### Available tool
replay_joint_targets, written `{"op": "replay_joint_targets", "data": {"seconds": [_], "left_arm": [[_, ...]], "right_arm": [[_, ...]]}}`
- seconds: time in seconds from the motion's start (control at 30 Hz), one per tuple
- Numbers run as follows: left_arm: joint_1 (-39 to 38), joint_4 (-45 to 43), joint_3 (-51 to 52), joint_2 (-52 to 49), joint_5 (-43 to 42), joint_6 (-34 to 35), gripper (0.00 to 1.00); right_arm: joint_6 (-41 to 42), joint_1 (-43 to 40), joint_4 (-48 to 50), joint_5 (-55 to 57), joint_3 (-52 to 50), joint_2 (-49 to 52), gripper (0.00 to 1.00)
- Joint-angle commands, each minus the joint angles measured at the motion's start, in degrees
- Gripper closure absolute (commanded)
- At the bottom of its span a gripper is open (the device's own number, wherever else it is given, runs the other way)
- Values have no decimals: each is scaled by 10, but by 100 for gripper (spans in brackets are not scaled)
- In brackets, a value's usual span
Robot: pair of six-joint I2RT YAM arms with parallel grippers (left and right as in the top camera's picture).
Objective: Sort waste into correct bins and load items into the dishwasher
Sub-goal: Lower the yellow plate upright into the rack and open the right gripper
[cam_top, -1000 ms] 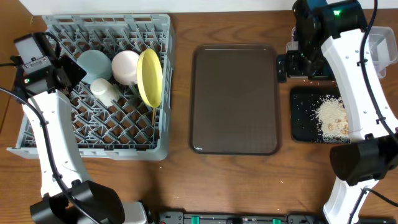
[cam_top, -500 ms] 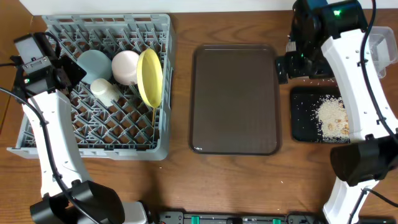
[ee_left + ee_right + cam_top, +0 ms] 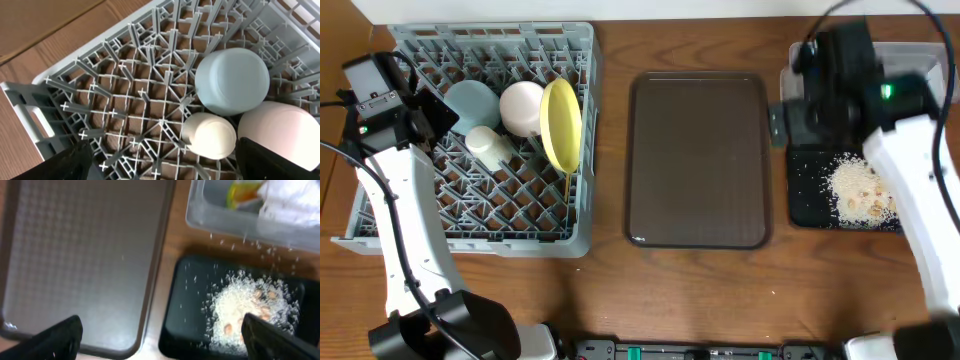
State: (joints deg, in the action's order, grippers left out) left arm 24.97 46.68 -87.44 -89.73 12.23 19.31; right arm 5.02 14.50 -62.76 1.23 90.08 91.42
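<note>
You see the large square grey plastic dish rack (image 3: 470, 243) holding the pale yellow plate (image 3: 561, 125) (on edge), light blue bowl (image 3: 472, 103), pale pink bowl (image 3: 522, 106) and small white cup (image 3: 490, 146). Beige rice-like crumbs (image 3: 860, 190) lie in the shallow black tray (image 3: 810, 190). Left gripper (image 3: 175, 165) and right gripper (image 3: 160, 340): jaws spread wide, empty.

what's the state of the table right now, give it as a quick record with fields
dish rack: left side, holds light blue bowl, pink bowl, white cup, yellow plate standing on edge
black tray: rice crumbs piled in it, a few scattered
clear tub: crumpled wrapper inside
serving tray: centre, between rack and bins
left gripper: open, over the rack, holding nothing
right gripper: open, over the serving tray and black tray, holding nothing
</note>
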Motion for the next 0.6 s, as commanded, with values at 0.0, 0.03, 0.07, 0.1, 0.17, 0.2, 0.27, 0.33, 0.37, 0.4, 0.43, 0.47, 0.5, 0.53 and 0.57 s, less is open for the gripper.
{"op": "replay_joint_targets", "data": {"seconds": [0.0, 0.03, 0.07, 0.1, 0.17, 0.2, 0.27, 0.33, 0.37, 0.4, 0.43, 0.47, 0.5, 0.53, 0.57], "left_arm": [[0, 2, -2, -2, 5, 1, 8], [0, 2, -2, -2, 5, 1, 8], [0, 2, -2, -2, 5, 1, 8], [0, 2, -2, -2, 5, 1, 8], [0, 2, -2, -2, 5, 1, 8], [0, 2, -2, -2, 5, 1, 8], [0, 2, -2, -2, 5, 1, 8], [0, 2, -2, -2, 5, 1, 8], [0, 2, -2, -2, 5, 1, 8], [0, 2, -2, -2, 5, 1, 8], [0, 2, -2, -2, 5, 1, 8], [0, 2, -2, -2, 5, 1, 8], [0, 2, -2, -2, 5, 1, 7], [0, 2, -2, -2, 5, 1, 8], [0, 2, -2, -2, 5, 1, 8]], "right_arm": [[-11, 1, 78, -2, -119, -72, 1], [-16, 1, 110, -3, -155, -94, 1], [-25, 1, 146, -8, -196, -120, 1], [-32, 1, 174, -12, -226, -139, 1], [-44, 1, 232, -20, -291, -179, 1], [-48, 1, 262, -20, -324, -200, 1], [-49, 1, 314, -19, -384, -239, 1], [-49, 0, 355, -19, -436, -280, 1], [-49, -1, 373, -19, -462, -303, 1], [-49, -2, 388, -19, -485, -325, 1], [-49, -2, 404, -19, -509, -350, 1], [-49, -2, 424, -19, -539, -382, 1], [-49, -2, 435, -19, -557, -403, 1], [-49, -3, 447, -19, -576, -424, 1], [-50, -4, 459, -19, -596, -449, 1]]}}
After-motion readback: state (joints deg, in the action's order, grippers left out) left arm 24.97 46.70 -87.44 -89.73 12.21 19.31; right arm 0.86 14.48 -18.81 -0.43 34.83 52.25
